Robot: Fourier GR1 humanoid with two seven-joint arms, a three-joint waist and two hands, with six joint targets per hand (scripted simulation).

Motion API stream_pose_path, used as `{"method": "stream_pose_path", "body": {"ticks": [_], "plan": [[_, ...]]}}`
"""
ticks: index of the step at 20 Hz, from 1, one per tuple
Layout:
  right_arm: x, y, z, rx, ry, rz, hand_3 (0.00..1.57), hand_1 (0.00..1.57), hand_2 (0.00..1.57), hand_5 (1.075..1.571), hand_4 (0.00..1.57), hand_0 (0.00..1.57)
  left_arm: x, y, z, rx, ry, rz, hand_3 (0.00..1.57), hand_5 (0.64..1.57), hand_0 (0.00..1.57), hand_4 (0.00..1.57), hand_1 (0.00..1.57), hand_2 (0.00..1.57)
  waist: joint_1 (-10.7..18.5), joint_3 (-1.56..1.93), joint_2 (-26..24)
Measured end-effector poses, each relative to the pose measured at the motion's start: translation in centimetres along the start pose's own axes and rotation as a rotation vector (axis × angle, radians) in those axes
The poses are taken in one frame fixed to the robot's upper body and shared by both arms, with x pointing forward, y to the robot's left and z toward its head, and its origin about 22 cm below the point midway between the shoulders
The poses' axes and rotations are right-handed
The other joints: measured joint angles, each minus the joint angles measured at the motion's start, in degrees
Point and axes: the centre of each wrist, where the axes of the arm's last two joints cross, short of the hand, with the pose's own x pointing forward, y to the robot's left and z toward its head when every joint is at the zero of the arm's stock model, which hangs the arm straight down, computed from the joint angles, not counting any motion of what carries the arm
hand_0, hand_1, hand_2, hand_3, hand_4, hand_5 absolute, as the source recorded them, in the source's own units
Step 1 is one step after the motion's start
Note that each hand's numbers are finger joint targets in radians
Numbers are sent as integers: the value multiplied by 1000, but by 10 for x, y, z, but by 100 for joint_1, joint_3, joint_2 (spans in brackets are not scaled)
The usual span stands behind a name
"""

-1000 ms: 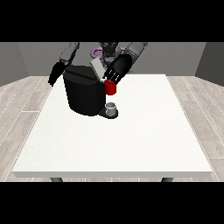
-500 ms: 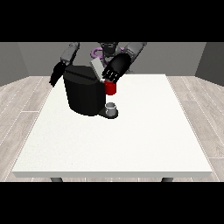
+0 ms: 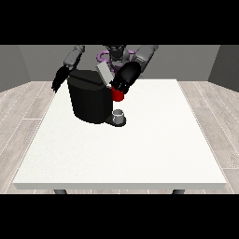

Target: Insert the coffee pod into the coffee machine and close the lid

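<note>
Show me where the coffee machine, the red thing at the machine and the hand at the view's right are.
coffee machine (image 3: 89, 100): front view, black front wall of its body.
red thing at the machine (image 3: 118, 96): front view, its lower red face.
hand at the view's right (image 3: 125, 78): front view, back of the hand.

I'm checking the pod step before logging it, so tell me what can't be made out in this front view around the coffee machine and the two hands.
- Hand at the view's right: finger pose too small to read.
- Hand at the view's left: partly behind the coffee machine.
- Pod slot: hidden by the hand and raised lid.
- Grey thing at the base: unidentifiable.

Even, bright light — faint soft shadow beneath the table (image 3: 140, 154).
</note>
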Motion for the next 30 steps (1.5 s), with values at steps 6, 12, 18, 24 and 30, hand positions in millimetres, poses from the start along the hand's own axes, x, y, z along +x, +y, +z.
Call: {"method": "stream_pose_path", "body": {"ticks": [6, 12, 18, 24, 30], "plan": [[1, -1, -3, -4, -4, 5, 0, 0, 0, 1571, 41, 0, 6, 7, -2, 27, -10, 5, 953, 1571, 1150, 0, 1150, 1145, -12, -2, 79], [1, 4, -3, 4, -7, 2, 0, 0, 0, 1571, 0, 0, 8, 10, -3, 69, -35, 24, 971, 1571, 1212, 0, 1212, 1186, -39, -8, 146], [10, 5, -9, -8, -32, 22, 0, 0, 0, 1571, 108, 0, 11, 22, -2, 113, -77, -8, 841, 1571, 1144, 0, 1144, 1115, -38, -1, 308], [12, 4, -11, -10, -51, 24, 0, 0, 0, 1571, 173, 0, 9, 29, 2, 135, -106, -82, 653, 1571, 742, 0, 742, 871, -49, 7, 394], [13, 11, -8, -7, -56, 38, 0, 0, 0, 1571, 117, 0, 1, 33, 6, 159, -82, -133, 459, 1571, 0, 0, 0, 587, -117, 7, 415]]}}
